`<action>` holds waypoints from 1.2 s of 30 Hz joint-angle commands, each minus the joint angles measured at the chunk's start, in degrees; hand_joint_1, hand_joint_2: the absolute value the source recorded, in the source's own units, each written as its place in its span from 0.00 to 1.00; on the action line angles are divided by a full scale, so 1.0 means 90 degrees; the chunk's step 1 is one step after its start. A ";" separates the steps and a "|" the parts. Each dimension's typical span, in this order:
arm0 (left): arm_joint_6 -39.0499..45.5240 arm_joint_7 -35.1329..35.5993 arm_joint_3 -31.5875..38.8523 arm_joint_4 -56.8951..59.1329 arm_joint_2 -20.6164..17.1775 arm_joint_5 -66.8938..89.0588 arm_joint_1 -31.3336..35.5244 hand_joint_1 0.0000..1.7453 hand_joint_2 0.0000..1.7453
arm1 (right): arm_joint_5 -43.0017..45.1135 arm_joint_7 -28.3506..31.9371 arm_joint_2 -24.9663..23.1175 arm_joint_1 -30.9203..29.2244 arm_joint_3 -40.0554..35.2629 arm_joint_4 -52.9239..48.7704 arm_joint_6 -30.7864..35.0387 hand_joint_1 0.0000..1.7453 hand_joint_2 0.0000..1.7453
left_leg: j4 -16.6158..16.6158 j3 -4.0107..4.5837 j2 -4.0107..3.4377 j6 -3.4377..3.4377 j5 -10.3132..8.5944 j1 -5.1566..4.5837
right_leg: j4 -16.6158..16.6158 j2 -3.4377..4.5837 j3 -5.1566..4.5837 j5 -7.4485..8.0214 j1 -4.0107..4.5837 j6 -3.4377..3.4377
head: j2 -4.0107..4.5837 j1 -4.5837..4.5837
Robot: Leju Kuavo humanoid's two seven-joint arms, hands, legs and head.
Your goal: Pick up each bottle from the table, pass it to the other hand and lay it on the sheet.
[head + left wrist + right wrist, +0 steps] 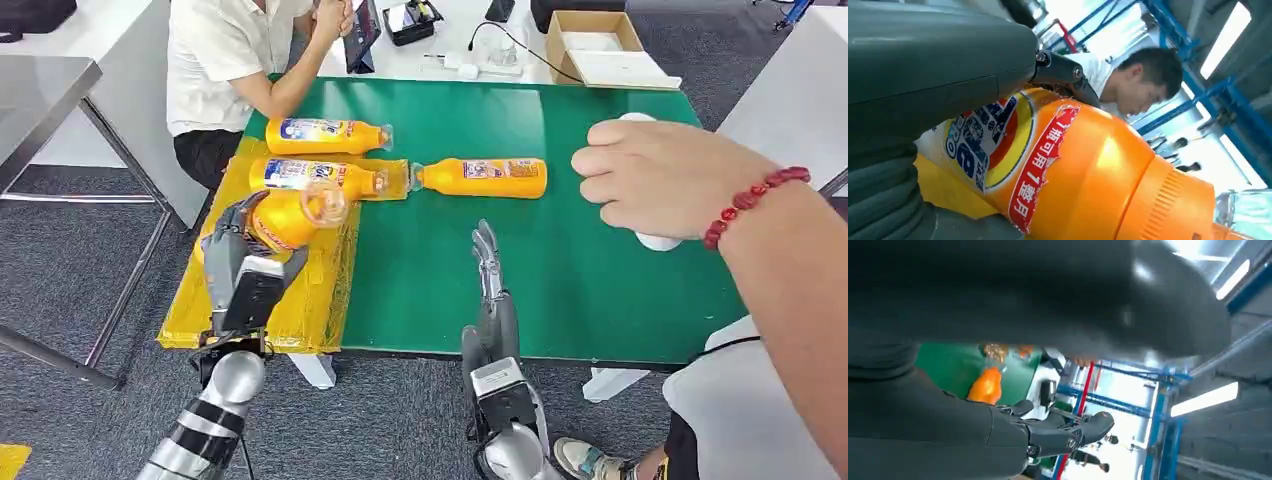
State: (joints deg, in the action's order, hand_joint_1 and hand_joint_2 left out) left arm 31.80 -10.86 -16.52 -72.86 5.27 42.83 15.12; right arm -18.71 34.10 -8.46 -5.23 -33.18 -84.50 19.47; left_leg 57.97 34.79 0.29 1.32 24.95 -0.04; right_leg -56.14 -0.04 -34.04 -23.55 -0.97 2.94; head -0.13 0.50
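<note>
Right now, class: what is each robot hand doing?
Left robot hand: holding an orange bottle over the yellow sheet.
Right robot hand: open, holding nothing, fingers extended.

Head view: bright, even light; soft shadows; sharp
Left wrist view: glare on bottle [1088, 175]; background blown out
Right wrist view: dim, blurred foreground; bright ceiling strips

held bottle [1088, 170], red label strip with Chinese characters and a "1", blue lettering unreadable

Grey carpet floor [80, 250], white tables [790, 90], blue steel racking [1198, 45], ceiling striplights [1203, 400]
</note>
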 commanded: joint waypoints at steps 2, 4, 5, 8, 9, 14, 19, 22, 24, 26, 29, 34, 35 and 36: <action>-0.0140 0.1243 -0.0167 0.4242 -0.0061 0.1813 0.1938 1.00 1.00 | 0.0217 -0.0151 -0.0083 -0.0143 0.0044 0.0319 -0.0471 0.00 0.00 | -0.0009 -0.0033 0.0009 -0.0010 -0.0001 0.0006 | 0.0009 -0.0014 0.0037 -0.0003 0.0007 -0.0016 | 0.0000 -0.0002; -0.0125 0.1507 -0.0269 0.4677 -0.0047 0.2197 0.2132 1.00 1.00 | 0.0220 -0.0183 -0.0078 -0.0171 0.0023 0.0398 -0.0553 0.00 0.00 | -0.0008 -0.0030 0.0016 -0.0011 -0.0004 0.0008 | 0.0008 -0.0021 0.0037 -0.0004 0.0008 -0.0015 | 0.0000 0.0000; -0.0202 0.1578 -0.0271 0.4862 -0.0025 0.2293 0.2210 1.00 1.00 | 0.0230 -0.0200 -0.0072 -0.0182 0.0020 0.0418 -0.0601 0.00 0.00 | -0.0008 -0.0026 0.0011 -0.0010 -0.0004 0.0005 | 0.0006 -0.0015 0.0031 -0.0004 0.0005 -0.0012 | 0.0000 0.0002; -0.0899 0.2027 -0.0283 0.5504 0.0063 0.2588 0.2471 1.00 1.00 | 0.0356 -0.0352 -0.0089 -0.0205 0.0045 0.0486 -0.0870 0.00 0.00 | -0.0005 -0.0029 0.0005 -0.0013 0.0002 0.0008 | 0.0004 -0.0009 0.0035 -0.0007 0.0008 -0.0014 | 0.0000 0.0002; -0.0992 0.2076 -0.0246 0.5575 0.0072 0.2579 0.2499 1.00 1.00 | 0.0373 -0.0372 -0.0098 -0.0212 0.0038 0.0507 -0.0919 0.00 0.00 | -0.0004 -0.0019 0.0005 -0.0010 -0.0001 0.0004 | 0.0002 -0.0008 0.0024 -0.0004 0.0004 -0.0009 | 0.0000 0.0000; -0.1190 0.2175 -0.0144 0.5782 0.0073 0.2545 0.2582 1.00 1.00 | 0.0433 -0.0437 -0.0158 -0.0232 0.0005 0.0637 -0.1039 0.00 0.00 | -0.0002 -0.0017 -0.0004 -0.0013 0.0001 0.0007 | 0.0002 0.0001 0.0021 -0.0003 0.0008 -0.0012 | 0.0000 0.0002; -0.1246 0.2231 -0.0159 0.5818 0.0072 0.2579 0.2605 1.00 1.00 | 0.0458 -0.0442 -0.0161 -0.0226 0.0012 0.0629 -0.1058 0.00 0.00 | -0.0004 -0.0025 -0.0011 -0.0014 0.0002 0.0007 | 0.0002 0.0007 0.0026 -0.0003 0.0008 -0.0014 | 0.0000 -0.0002; -0.1721 0.2171 0.0105 0.5981 0.0099 0.2341 0.2692 1.00 1.00 | 0.0604 -0.0488 -0.0211 -0.0212 0.0035 0.0765 -0.1186 0.00 0.00 | -0.0003 -0.0026 -0.0011 -0.0014 0.0002 0.0007 | 0.0002 0.0006 0.0027 -0.0002 0.0008 -0.0014 | 0.0000 0.0002; -0.2187 0.1718 0.0497 0.6002 0.0147 0.1819 0.2691 1.00 1.00 | 0.0615 -0.0481 -0.0218 -0.0204 0.0019 0.0847 -0.1203 0.00 0.00 | -0.0005 -0.0035 -0.0012 -0.0015 0.0003 0.0009 | 0.0004 0.0007 0.0035 -0.0003 0.0010 -0.0016 | 0.0000 0.0002; -0.2330 0.1361 0.0508 0.5914 0.0178 0.1705 0.2656 1.00 1.00 | 0.0705 -0.0456 -0.0219 -0.0165 0.0024 0.0896 -0.1252 0.00 0.00 | -0.0007 -0.0043 -0.0018 -0.0015 0.0004 0.0008 | 0.0005 0.0013 0.0040 -0.0002 0.0009 -0.0015 | 0.0000 0.0002; -0.2626 0.0950 0.0476 0.5733 0.0291 0.1506 0.2632 0.37 1.00 | 0.0724 -0.0423 -0.0193 -0.0109 0.0032 0.0890 -0.1241 0.00 0.00 | -0.0012 -0.0055 0.0002 -0.0012 -0.0001 0.0002 | 0.0007 -0.0002 0.0057 -0.0003 0.0002 -0.0011 | 0.0000 0.0000; -0.2845 0.0713 0.0098 0.5439 0.0301 0.1550 0.2623 0.00 1.00 | 0.0744 -0.0398 -0.0190 -0.0054 0.0069 0.0877 -0.1265 0.00 0.00 | -0.0007 -0.0052 0.0022 -0.0010 -0.0003 0.0003 | 0.0006 -0.0019 0.0061 -0.0003 0.0002 -0.0012 | 0.0000 0.0000; -0.2897 0.0615 -0.0030 0.5304 0.0309 0.1534 0.2618 0.00 1.00 | 0.0743 -0.0389 -0.0182 -0.0037 0.0070 0.0871 -0.1287 0.00 0.00 | -0.0008 -0.0059 0.0014 -0.0012 0.0000 0.0006 | 0.0008 -0.0012 0.0068 -0.0002 0.0006 -0.0016 | 0.0000 0.0000; -0.2926 0.0547 -0.0159 0.5160 0.0302 0.1519 0.2609 0.00 1.00 | 0.0742 -0.0384 -0.0179 -0.0018 0.0086 0.0862 -0.1295 0.00 0.00 | -0.0003 -0.0041 0.0014 -0.0010 -0.0002 0.0006 | 0.0004 -0.0015 0.0052 -0.0001 0.0005 -0.0012 | 0.0000 0.0000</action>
State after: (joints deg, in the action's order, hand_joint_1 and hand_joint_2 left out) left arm 7.95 -2.82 -14.80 -24.87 6.93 56.85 38.43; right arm -12.26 30.29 -10.95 -5.00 -33.11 -80.24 8.41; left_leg 57.96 34.53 0.46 1.28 24.89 -0.06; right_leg -56.16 -0.23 -33.70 -23.54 -0.99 2.93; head -0.13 0.50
